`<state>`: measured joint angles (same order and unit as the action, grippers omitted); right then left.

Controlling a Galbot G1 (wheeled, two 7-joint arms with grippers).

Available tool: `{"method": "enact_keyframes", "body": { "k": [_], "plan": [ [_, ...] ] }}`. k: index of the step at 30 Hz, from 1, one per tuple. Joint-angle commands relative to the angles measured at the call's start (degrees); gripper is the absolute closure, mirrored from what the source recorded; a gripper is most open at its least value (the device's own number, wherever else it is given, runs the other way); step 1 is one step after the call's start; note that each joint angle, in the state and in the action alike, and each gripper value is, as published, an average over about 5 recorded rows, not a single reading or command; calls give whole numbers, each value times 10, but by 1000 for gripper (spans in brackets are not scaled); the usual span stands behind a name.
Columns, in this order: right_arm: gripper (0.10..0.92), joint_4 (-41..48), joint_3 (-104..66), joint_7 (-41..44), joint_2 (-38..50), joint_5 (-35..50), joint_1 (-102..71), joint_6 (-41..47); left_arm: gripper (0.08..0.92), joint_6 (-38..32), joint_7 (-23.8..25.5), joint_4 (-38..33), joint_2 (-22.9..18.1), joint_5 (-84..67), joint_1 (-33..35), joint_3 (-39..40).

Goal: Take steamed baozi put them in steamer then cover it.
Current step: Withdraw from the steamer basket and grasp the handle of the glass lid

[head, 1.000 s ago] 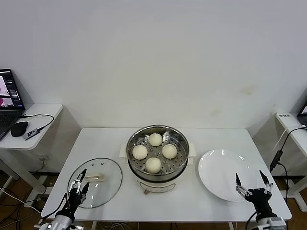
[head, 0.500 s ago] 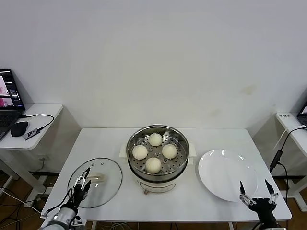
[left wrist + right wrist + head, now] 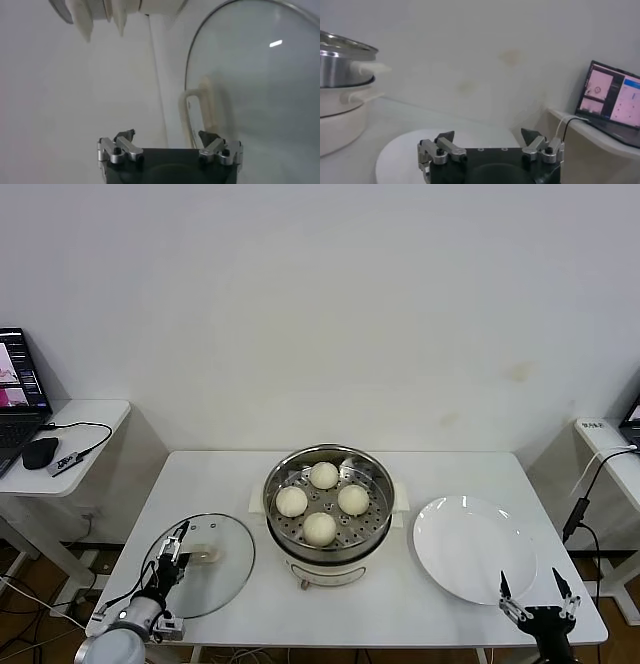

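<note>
1. White table [image 3: 440, 604] stands against a plain wall.
2. Four baozi [image 3: 320, 527] sit in the uncovered steamer [image 3: 327, 502], mid-table.
3. Cover [image 3: 200, 564] lies flat near the left edge.
4. Left gripper [image 3: 172, 548] hovers released above the cover; right gripper [image 3: 539, 595] released at the front edge beside the plate [image 3: 470, 546].

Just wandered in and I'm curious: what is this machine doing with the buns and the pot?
All four baozi already sit in the open steamer, and the white plate is bare. The glass cover lies flat on the table. The left gripper hovers over the cover's handle, jaws open. The right gripper waits, open and empty, at the table's front edge.
</note>
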<state>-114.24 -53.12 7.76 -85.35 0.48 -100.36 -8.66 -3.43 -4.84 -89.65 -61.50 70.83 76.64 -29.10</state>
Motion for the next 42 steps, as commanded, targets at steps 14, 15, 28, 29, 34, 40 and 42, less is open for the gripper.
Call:
{"method": "enact_keyframes", "body": {
  "k": [14,15,28,29,34,40,42],
  "plan": [
    [203,9,5,-2,-10,-13,-1,-5,194,0,-26,66,-16,-65,-52,20],
    [203,9,5,-2,-10,-13,-1,-5,214,0,-29,66,-17,-65,-51,20],
    [203,4,10,-4,-10,-14,-5,-9,580,-10,-64,59,-20,-74,-32,10],
    [203,3,11,-4,-10,-15,-5,-9,606,-12,-67,57,-20,-75,-30,8],
    [203,2,18,-4,-10,-17,-5,-10,753,-17,-81,32,-15,-83,-15,-5],
    [203,2,27,-4,-7,-20,-5,-12,845,-14,-74,-30,5,-90,17,-40],
    [203,2,29,-4,-5,-21,-5,-12,845,-9,-63,-57,18,-101,29,-54]
  ]
}}
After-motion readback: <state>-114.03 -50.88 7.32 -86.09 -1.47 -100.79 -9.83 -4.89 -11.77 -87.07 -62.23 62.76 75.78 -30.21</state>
